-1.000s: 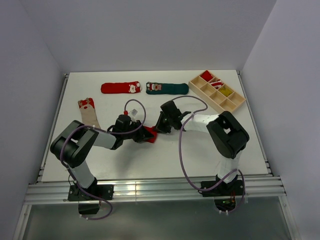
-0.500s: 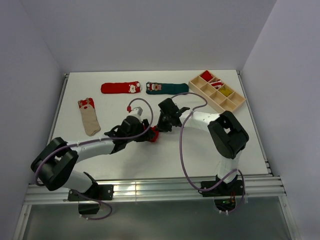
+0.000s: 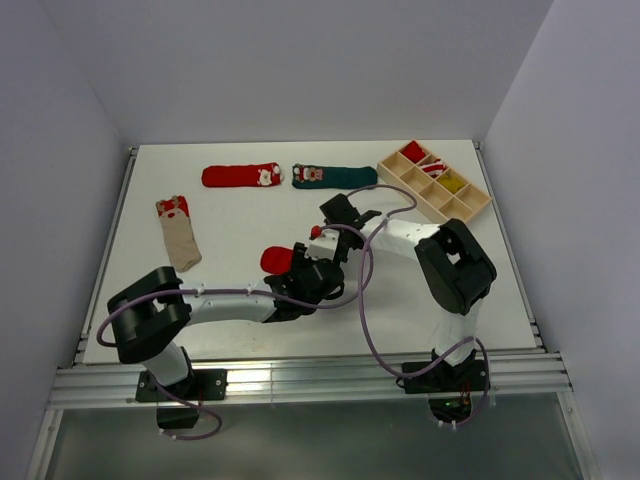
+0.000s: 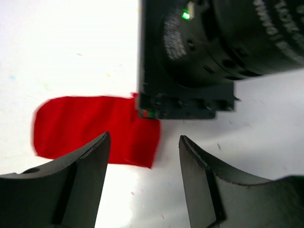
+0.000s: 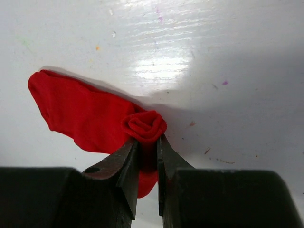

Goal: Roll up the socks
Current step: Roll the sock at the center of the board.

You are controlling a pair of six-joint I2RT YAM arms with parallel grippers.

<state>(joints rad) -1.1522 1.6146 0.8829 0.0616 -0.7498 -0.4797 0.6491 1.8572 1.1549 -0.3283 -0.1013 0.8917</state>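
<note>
We logged a wooden tray [image 3: 412,192] holding a red roll [image 3: 412,151], a red-and-white roll [image 3: 433,167] and a yellow roll [image 3: 453,183]. Near-left of the tray, the right gripper [image 5: 146,142] pinched the part-rolled red sock [image 5: 85,116], and the left gripper [image 4: 143,140] gaped over it.

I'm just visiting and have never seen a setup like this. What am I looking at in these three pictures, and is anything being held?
These are two robot arms bolted to a white table, each ending in a two-finger gripper. The wide picture looks down from above; the other two come from cameras on each wrist. The right gripper pinches the rolled end of a half-rolled red sock. The left gripper is open near the same sock, holding nothing. Elsewhere lie a flat red sock, a green sock, a beige sock and a wooden tray with compartments.
</note>
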